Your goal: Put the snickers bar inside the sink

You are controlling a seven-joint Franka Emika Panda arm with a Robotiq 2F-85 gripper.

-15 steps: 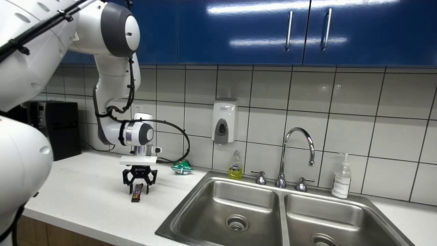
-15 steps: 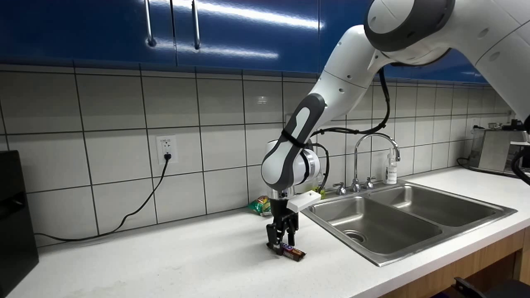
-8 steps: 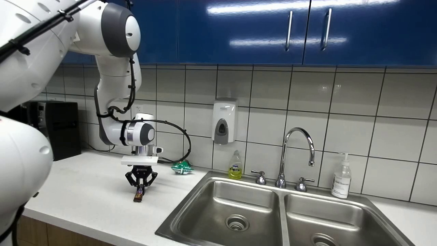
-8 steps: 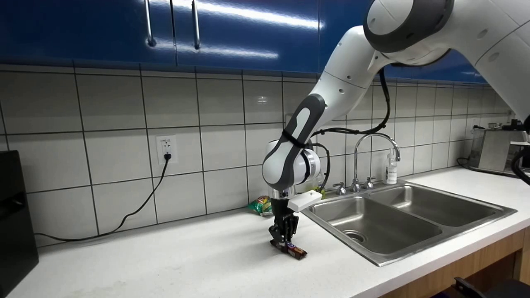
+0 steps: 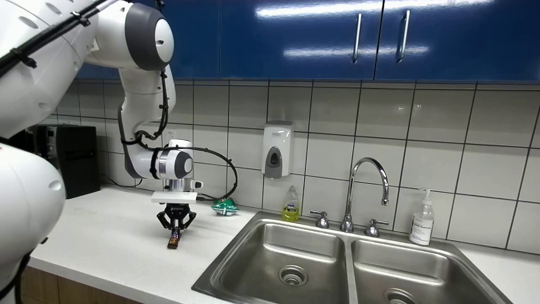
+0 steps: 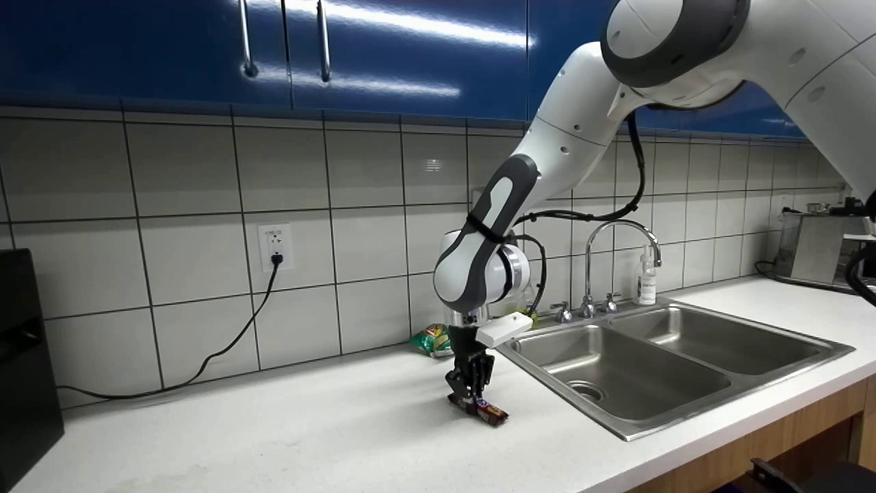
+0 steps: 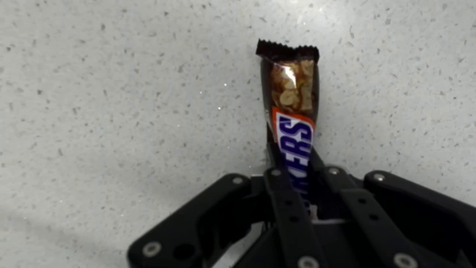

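The snickers bar (image 7: 292, 89) is a small brown wrapper with white and blue lettering, seen from above in the wrist view. My gripper (image 7: 294, 158) is shut on it, one black finger along each side, pinching the lettered middle; its near part is hidden between the fingers. In both exterior views the bar (image 5: 173, 242) sticks out from the gripper (image 6: 472, 398) at counter height, left of the sink. Whether it touches the counter or hangs just above it, I cannot tell. The steel double sink (image 5: 351, 270) has two bowls, each with a drain.
A green snack bag (image 5: 225, 207) lies against the tiled wall. Along the sink's back stand a yellow soap bottle (image 5: 290, 206), a tall curved faucet (image 5: 349, 198) with two handles, and a pump bottle (image 5: 422, 221). A black appliance (image 6: 27, 370) sits at the counter's far end.
The fingers have come together on the snickers bar from an open stance astride it. Gripper and bar have since shifted slightly toward the sink, at about the same height.
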